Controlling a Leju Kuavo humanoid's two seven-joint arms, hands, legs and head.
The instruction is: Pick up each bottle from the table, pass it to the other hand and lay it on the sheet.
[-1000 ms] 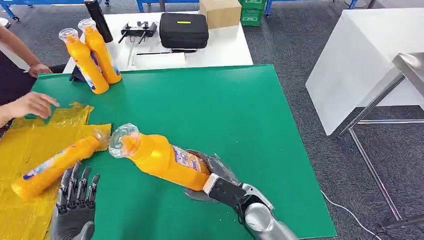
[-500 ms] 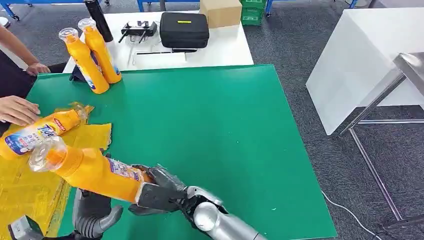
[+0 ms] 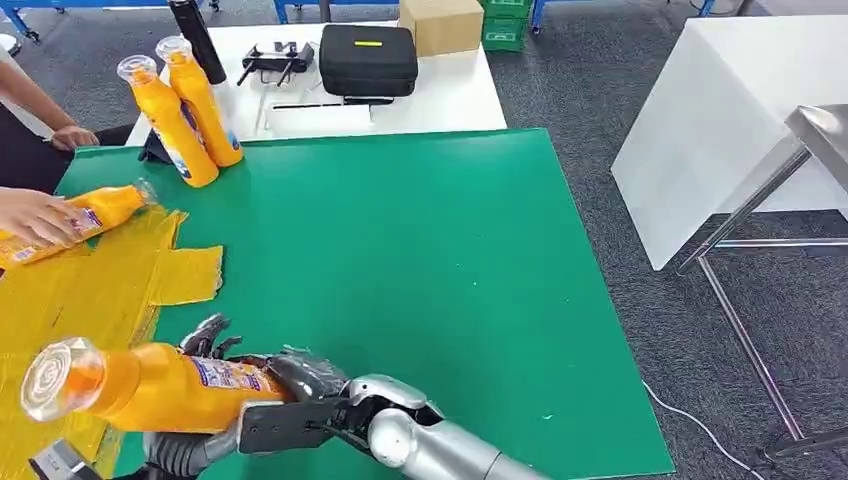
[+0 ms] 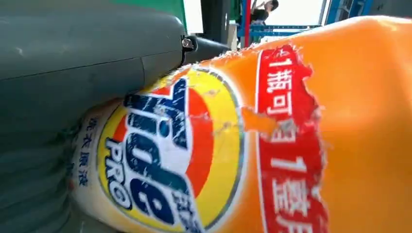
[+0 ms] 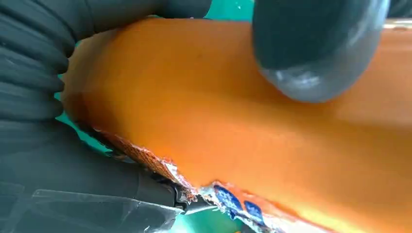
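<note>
My right hand point(image 3: 300, 405) grips the base of an orange detergent bottle point(image 3: 150, 385), held level low over the near left of the green table, its clear cap toward the yellow sheet point(image 3: 100, 290). The left hand point(image 3: 185, 445) lies under the bottle, its fingers point(image 3: 207, 333) standing apart behind it and not wrapped over it. Up close, the bottle's label point(image 4: 160, 155) lies against the left palm. The right wrist view shows the orange body point(image 5: 233, 126) in the right hand's grasp. Two more orange bottles point(image 3: 170, 125) point(image 3: 205, 100) stand upright at the far left.
At the left edge a person's hand point(image 3: 35, 215) holds another orange bottle point(image 3: 95, 212) above the sheet's far end. Behind the green table point(image 3: 450, 260) a white table carries a black case point(image 3: 367, 60) and a cardboard box point(image 3: 440, 25). A white table point(image 3: 730, 120) stands right.
My right hand carried the bottle leftward and down to the left hand, which came up beneath it. The person lifted the other bottle off the sheet toward the far left.
</note>
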